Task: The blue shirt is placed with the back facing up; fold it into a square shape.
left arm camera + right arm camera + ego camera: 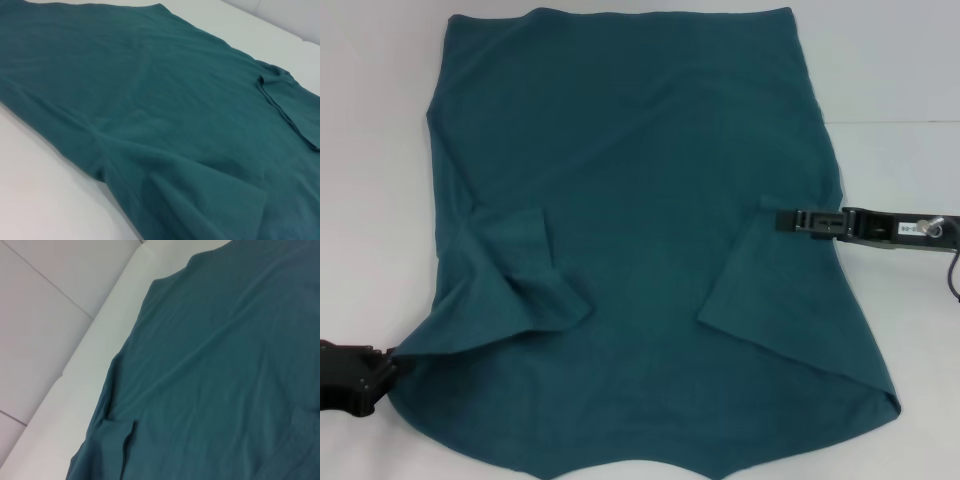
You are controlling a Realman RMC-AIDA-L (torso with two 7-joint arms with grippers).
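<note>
Head view shows the blue shirt (640, 240) spread flat on the white table (900, 80), taking up most of the middle, with its straight hem at the far side and the neck end at the near edge. Both short sleeves are already turned inward onto the body: the left one lies rumpled with a loose flap, the right one lies flatter with a clean diagonal edge.

The left gripper (365, 375) sits at the near left corner of the shirt, touching the cloth at the shoulder, and it is pinching the fabric. The right gripper (800, 220) reaches in from the right, its tip over the right side edge of the shirt about midway along; its jaws are open, and no cloth is caught between them.

By my reading, the left sleeve fold is still being straightened and the side folds have not begun. The next move calls for a firm hold on a side edge, then pulling it outward to the left to smooth the sleeve fold without dragging the rest. The bunched left sleeve wants smoothing before the side folds, or the final square will come out lumpy.
</note>
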